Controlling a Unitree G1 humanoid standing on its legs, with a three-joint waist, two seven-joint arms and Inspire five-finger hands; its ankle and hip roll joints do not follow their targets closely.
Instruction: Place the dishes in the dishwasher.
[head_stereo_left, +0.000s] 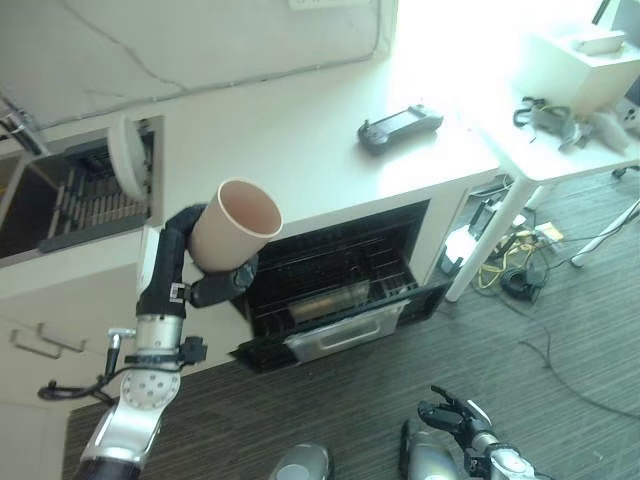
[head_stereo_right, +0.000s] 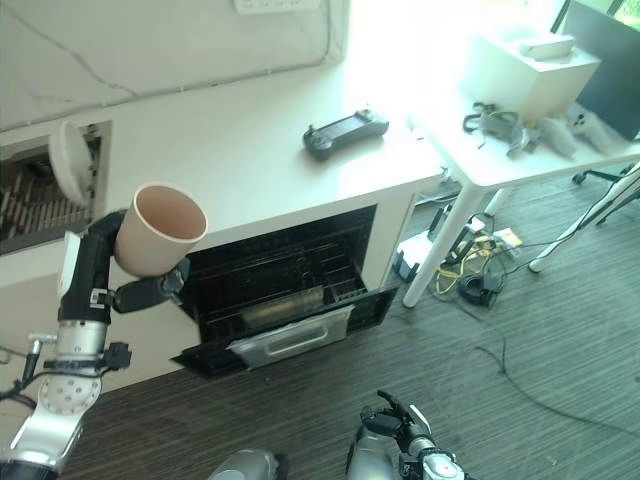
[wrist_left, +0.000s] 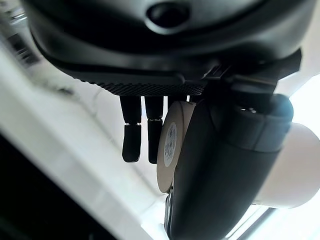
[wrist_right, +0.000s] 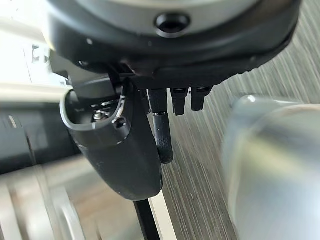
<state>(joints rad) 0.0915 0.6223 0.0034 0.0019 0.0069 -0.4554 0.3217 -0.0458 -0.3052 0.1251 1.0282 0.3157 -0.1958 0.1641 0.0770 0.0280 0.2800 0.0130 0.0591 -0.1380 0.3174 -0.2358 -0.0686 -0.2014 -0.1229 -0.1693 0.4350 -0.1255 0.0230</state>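
My left hand (head_stereo_left: 170, 268) is raised in front of the counter and shut on a beige cup (head_stereo_left: 236, 224). The cup is tilted, its mouth facing up and to the right. It hangs above the left part of the open dishwasher (head_stereo_left: 340, 275), whose dark door (head_stereo_left: 330, 335) is dropped forward and whose rack shows inside. In the left wrist view the thumb (wrist_left: 225, 175) wraps the cup (wrist_left: 176, 142) by its base. A white plate (head_stereo_left: 124, 156) stands on edge in the sink rack (head_stereo_left: 95, 195). My right hand (head_stereo_left: 455, 412) hangs low over the floor, open and holding nothing.
A black handheld controller (head_stereo_left: 400, 125) lies on the white counter (head_stereo_left: 300, 150). A white side table (head_stereo_left: 560, 150) with small devices stands to the right, with cables (head_stereo_left: 515, 265) tangled on the floor under it. Grey carpet lies in front of the dishwasher.
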